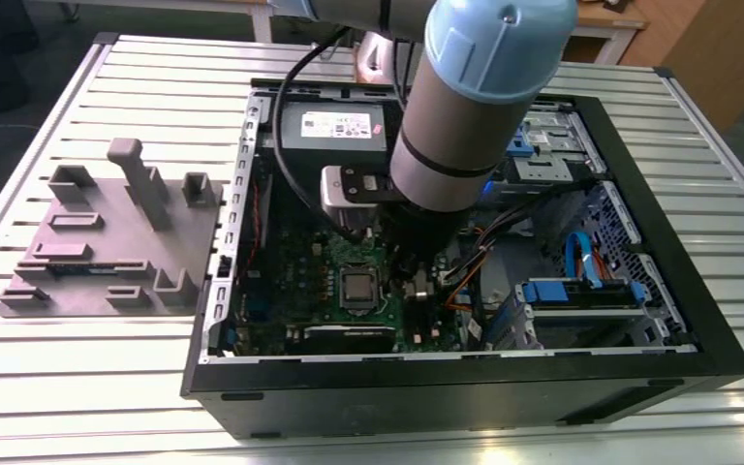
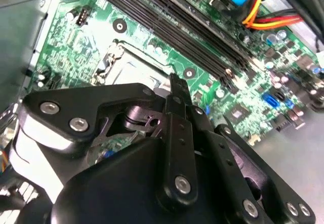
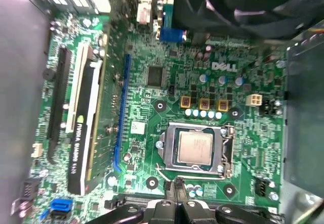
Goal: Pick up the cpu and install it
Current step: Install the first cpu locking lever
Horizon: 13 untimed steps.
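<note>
First wrist view: cpu [image 3: 195,149] sits flat in socket frame [image 3: 196,148] on green motherboard [image 3: 152,107], silver top facing up, already seated by my read. Gripper [image 3: 178,193] hangs just beside socket edge, fingers pressed together, nothing between them. I judge it empty, chip released. Exterior view: arm [image 1: 476,116] reaches down into open computer case [image 1: 682,320], gripper above board near socket. Grey tray [image 1: 101,242] rests on table [image 1: 36,387], at exterior view's left of case.

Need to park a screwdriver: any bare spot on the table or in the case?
Slatted table is bare in front of the grey tray and the case. Inside, it is crowded: arm, cables, drive bays, cpu in its socket.
</note>
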Each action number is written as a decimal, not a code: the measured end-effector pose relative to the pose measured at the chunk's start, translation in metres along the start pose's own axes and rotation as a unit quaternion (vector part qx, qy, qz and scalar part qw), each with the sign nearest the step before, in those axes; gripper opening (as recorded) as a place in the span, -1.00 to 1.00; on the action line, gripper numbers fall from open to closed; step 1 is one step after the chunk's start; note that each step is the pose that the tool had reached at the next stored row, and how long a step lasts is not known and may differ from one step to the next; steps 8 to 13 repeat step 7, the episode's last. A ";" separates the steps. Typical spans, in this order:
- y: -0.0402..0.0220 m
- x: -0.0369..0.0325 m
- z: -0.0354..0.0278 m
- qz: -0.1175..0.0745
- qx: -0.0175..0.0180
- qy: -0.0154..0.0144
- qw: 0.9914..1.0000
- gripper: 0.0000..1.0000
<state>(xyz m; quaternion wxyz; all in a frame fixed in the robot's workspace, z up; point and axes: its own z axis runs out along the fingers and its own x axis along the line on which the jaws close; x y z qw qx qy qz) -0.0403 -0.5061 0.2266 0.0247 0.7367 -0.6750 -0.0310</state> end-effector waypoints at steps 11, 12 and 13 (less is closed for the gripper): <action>0.0001 -0.0001 -0.0013 0.000 0.000 0.000 1.000 -0.80; 0.0001 -0.0001 -0.0013 0.000 0.000 0.000 1.000 -0.80; 0.0001 -0.0001 -0.0013 0.000 0.000 0.000 1.000 -0.80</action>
